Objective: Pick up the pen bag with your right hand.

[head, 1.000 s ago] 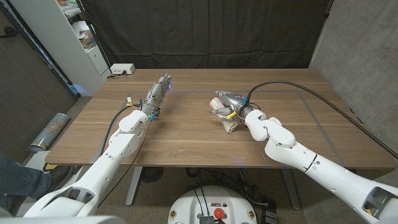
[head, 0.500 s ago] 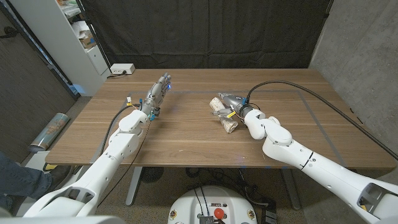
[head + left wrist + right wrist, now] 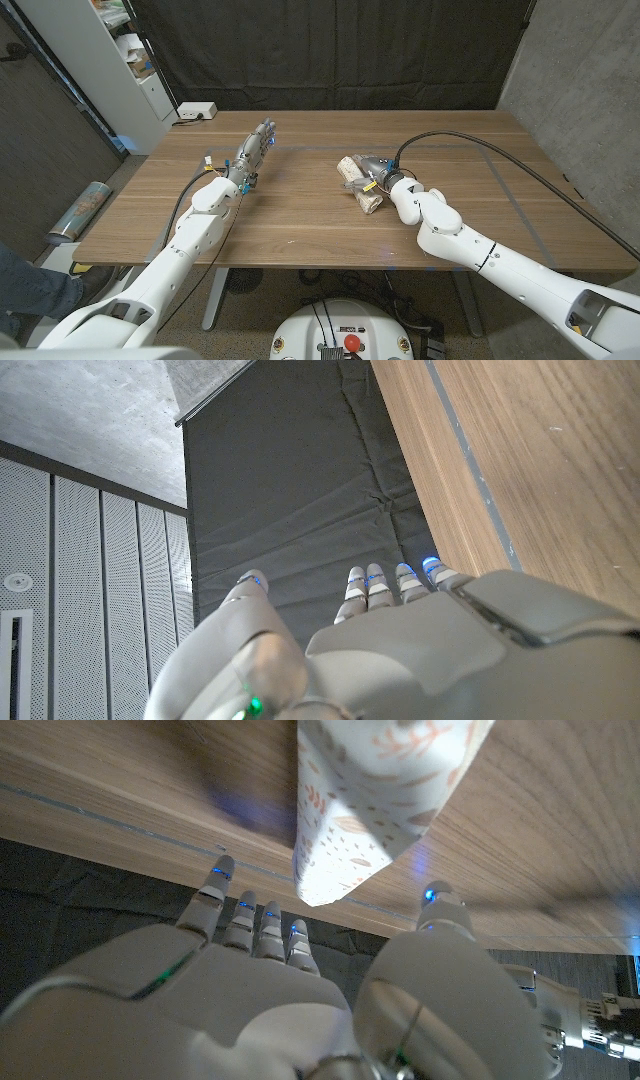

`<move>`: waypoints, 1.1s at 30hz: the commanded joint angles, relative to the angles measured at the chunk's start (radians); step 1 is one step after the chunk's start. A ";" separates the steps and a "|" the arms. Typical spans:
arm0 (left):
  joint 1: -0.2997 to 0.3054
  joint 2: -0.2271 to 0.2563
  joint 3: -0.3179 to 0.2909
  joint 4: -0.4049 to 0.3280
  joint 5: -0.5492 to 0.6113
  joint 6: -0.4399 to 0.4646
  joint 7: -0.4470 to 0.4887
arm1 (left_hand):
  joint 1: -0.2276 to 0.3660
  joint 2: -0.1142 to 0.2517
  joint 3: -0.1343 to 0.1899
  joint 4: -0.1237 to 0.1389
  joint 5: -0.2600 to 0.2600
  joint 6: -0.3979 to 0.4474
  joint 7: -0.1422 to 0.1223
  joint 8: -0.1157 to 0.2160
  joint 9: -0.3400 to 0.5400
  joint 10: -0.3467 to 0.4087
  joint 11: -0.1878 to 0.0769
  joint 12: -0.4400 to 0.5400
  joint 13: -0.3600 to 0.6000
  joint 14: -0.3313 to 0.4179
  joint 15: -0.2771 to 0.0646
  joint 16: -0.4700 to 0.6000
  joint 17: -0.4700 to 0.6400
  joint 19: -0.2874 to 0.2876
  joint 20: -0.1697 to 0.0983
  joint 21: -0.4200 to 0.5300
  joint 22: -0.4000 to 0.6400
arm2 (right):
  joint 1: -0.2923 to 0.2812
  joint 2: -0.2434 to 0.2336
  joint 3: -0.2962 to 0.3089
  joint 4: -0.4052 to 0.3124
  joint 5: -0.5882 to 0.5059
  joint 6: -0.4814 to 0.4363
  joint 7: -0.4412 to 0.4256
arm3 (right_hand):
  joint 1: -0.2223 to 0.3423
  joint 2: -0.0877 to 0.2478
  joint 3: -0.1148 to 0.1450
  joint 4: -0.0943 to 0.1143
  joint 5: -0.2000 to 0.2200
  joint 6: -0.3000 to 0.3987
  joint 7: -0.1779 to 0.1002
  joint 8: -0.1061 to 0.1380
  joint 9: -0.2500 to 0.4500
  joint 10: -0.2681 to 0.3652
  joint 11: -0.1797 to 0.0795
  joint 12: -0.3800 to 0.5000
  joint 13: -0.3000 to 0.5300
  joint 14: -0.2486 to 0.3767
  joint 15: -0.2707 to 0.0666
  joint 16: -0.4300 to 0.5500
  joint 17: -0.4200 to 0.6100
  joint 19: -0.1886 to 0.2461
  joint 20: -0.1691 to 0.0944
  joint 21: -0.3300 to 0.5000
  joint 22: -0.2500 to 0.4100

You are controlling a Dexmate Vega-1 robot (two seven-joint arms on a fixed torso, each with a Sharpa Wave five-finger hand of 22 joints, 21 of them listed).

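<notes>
Fabric, pale and printed with small orange leaves, made up the pen bag [image 3: 358, 183] that lay on the wooden table [image 3: 300, 215] a little right of the middle, its long side running from the far left toward the near right. We had our right hand [image 3: 381, 171] over the bag's far end, fingers apart; in the right wrist view the fingers [image 3: 250, 915] stood on one side of the bag [image 3: 375, 800] and the thumb on the other, with the cloth between them and no plain contact, so we held nothing as yet. Our left hand [image 3: 255, 148] was well apart on the table's left half, extended toward the far edge with its fingers straight and together, holding nothing; the left wrist view showed the same hand [image 3: 400, 630] beside the table's edge. We judged the bag light and soft, a pouch likely to sag or fold if taken by one tip, and its woven cloth unlikely to slip. The surer hold, by our reading, was across the narrow width near the middle, thumb against fingers, squeezing enough to catch whatever pens lay inside. Nothing about it looked fragile. A white power strip [image 3: 196, 110] sat at the far left corner.
</notes>
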 commanded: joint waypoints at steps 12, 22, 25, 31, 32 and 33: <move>-0.024 -0.013 0.010 0.037 0.008 0.009 -0.014 | 0.002 0.009 -0.002 -0.007 -0.002 0.010 0.003 -0.002 0.004 -0.003 -0.004 0.002 0.003 -0.001 0.005 -0.001 0.003 -0.001 0.005 -0.002 0.005 | 0.016 0.005 -0.029 0.051 0.003 -0.016 -0.035 | 0.023 0.006 -0.011 -0.004 0.018 0.031 -0.012 0.017 0.001 0.033 -0.033 0.015 0.004 0.036 -0.030 0.016 0.003 0.041 -0.004 0.012 0.007; -0.028 -0.013 0.014 0.041 0.015 0.020 -0.019 | 0.002 0.010 -0.003 -0.008 -0.002 0.011 0.003 -0.002 0.004 -0.003 -0.006 0.001 0.003 -0.001 0.005 -0.001 0.003 -0.001 0.005 -0.002 0.005 | 0.023 0.002 -0.042 0.060 -0.002 -0.024 -0.027 | 0.052 0.022 -0.015 -0.010 0.039 0.068 -0.015 0.021 0.002 0.066 -0.049 0.021 0.011 0.092 -0.069 0.041 0.017 0.175 -0.020 0.052 0.010; -0.023 -0.011 0.012 0.033 0.015 0.023 -0.014 | 0.001 0.010 -0.003 -0.008 -0.002 0.012 0.003 -0.001 0.004 -0.004 -0.007 0.001 0.003 -0.001 0.004 -0.001 0.003 0.000 0.006 -0.002 0.005 | 0.028 0.005 -0.048 0.066 -0.006 -0.024 -0.021 | 0.060 0.025 -0.017 -0.012 0.044 0.084 -0.012 0.024 0.002 0.077 -0.048 0.023 0.012 0.108 -0.077 0.049 0.022 0.220 -0.025 0.063 0.010; -0.012 -0.004 0.010 0.016 0.017 0.028 -0.006 | 0.001 0.010 -0.003 -0.008 -0.002 0.012 0.004 -0.002 0.004 -0.004 -0.007 0.001 0.003 0.000 0.005 -0.001 0.003 -0.001 0.008 -0.002 0.005 | 0.039 0.012 -0.061 0.078 -0.016 -0.025 -0.018 | 0.076 0.034 -0.019 -0.013 0.052 0.115 -0.006 0.029 0.002 0.110 -0.054 0.031 0.015 0.161 -0.094 0.072 0.033 0.291 -0.064 0.079 0.010; -0.010 -0.003 0.009 0.012 0.016 0.029 -0.005 | 0.001 0.010 -0.003 -0.009 -0.002 0.013 0.003 -0.002 0.004 -0.004 -0.006 0.001 0.003 0.000 0.005 -0.001 0.003 -0.001 0.008 -0.003 0.005 | 0.041 0.013 -0.063 0.080 -0.017 -0.023 -0.019 | 0.082 0.036 -0.019 -0.014 0.053 0.126 -0.003 0.032 0.002 0.115 -0.056 0.031 0.016 0.174 -0.100 0.078 0.036 0.304 -0.072 0.082 0.011; -0.008 -0.003 0.008 0.009 0.015 0.031 -0.003 | 0.001 0.010 -0.003 -0.009 -0.002 0.012 0.003 -0.002 0.004 -0.004 -0.007 0.001 0.003 0.000 0.005 -0.001 0.003 -0.001 0.009 -0.002 0.005 | 0.042 0.014 -0.064 0.082 -0.019 -0.021 -0.022 | 0.086 0.039 -0.018 -0.015 0.055 0.136 -0.002 0.034 0.002 0.123 -0.059 0.033 0.016 0.181 -0.097 0.081 0.038 0.319 -0.080 0.086 0.011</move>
